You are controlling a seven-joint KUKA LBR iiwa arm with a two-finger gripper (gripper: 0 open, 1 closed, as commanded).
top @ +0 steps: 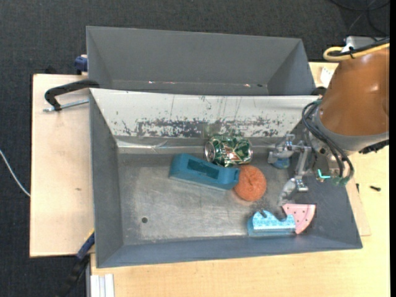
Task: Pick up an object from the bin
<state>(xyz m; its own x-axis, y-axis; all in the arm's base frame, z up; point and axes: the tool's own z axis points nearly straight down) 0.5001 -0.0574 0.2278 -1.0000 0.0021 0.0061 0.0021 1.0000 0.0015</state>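
Pink wedge toy: lower right of grey bin, touching light-blue block. Gripper hangs just above wedge; open or closed cannot be told. Orange ball just left. Crushed green can and blue box beyond. Loose spread likely eases approach.

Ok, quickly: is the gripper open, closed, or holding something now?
Gripper: open or closed cannot be told. It hangs at the bin's right side, close over the pink wedge.
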